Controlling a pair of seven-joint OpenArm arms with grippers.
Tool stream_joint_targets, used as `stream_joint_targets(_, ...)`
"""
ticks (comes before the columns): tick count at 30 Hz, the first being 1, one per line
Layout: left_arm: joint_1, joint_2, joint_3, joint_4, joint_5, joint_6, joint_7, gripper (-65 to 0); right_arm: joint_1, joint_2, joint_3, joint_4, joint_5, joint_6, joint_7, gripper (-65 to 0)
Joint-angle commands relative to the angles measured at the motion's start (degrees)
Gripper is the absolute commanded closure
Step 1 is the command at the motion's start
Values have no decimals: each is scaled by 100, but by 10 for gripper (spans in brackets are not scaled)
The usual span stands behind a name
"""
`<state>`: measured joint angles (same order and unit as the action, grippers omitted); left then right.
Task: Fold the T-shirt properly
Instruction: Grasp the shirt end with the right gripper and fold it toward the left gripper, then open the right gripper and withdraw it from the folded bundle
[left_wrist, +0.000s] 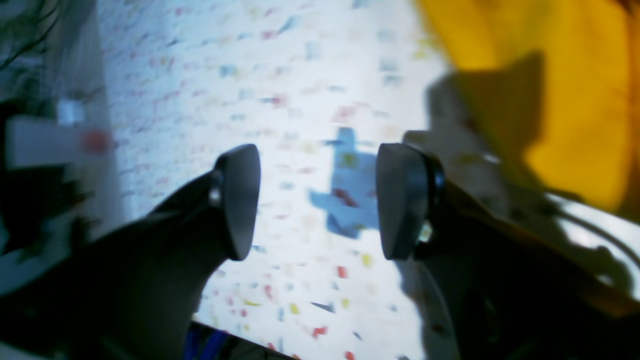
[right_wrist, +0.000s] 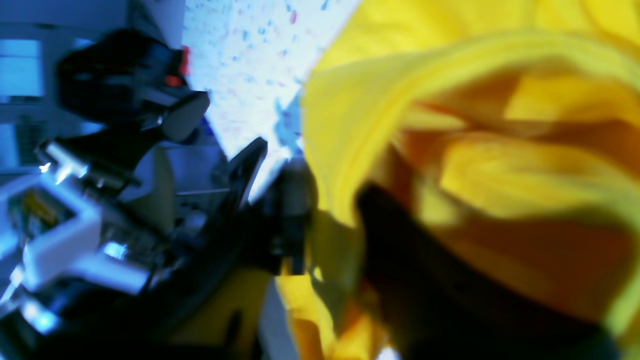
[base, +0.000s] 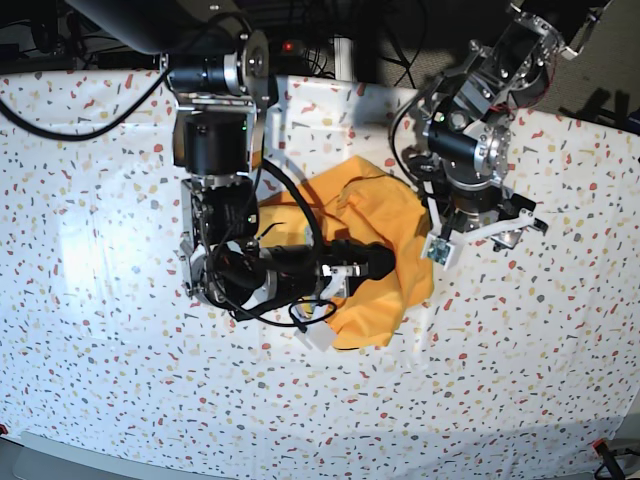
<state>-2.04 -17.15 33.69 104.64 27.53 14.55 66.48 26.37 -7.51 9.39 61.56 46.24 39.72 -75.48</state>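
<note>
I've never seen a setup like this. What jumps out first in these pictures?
A bright orange-yellow T-shirt lies crumpled in the middle of a white speckled tablecloth. The right gripper reaches into its folds, while the left gripper hangs partly open over bare cloth beside the shirt, holding nothing.

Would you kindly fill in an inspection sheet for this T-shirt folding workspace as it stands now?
Surface: white speckled tablecloth covers the table, lying flat where visible.
Job's things: orange-yellow T-shirt bunched in a heap mid-table, not folded; no lettering visible.
Clutter: nothing seen.
Grippers: left pincer open and empty over bare cloth beside the shirt; right pincer at the shirt with fabric around it, too blurred to judge the jaws.
Cables: black cables loop along the right arm over the shirt.
Surroundings: dark equipment and wiring behind the table's far edge.
</note>
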Motion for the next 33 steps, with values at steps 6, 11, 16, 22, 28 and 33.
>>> stream_joint_targets(6,-85,-7,-26,107,247,48,-50,-357,155,-149,-188,96,1344,28,42,-232)
stream_joint_targets(11,-85,-17,-28,107,308,46,-52,-357,203,-149,-518,96,2011,28,-20,-232)
stream_joint_targets(16,-85,-20,-28,107,310,46,-48,-357,302,-149,-713,96,2238,28,-452,-232)
stream_joint_targets(22,-85,-20,-28,107,522,46,-46,-356,479,-149,-717,101,1075,28,-452,-232)
stream_joint_targets(28,-96,-20,-28,107,1779,50,-44,-357,824,-149,-708,114,1134,28,-326,-232)
stream_joint_targets(33,-116,-20,-33,111,1895,455,-136,-357,1307,-149,-542,122,588,28,-28,-232)
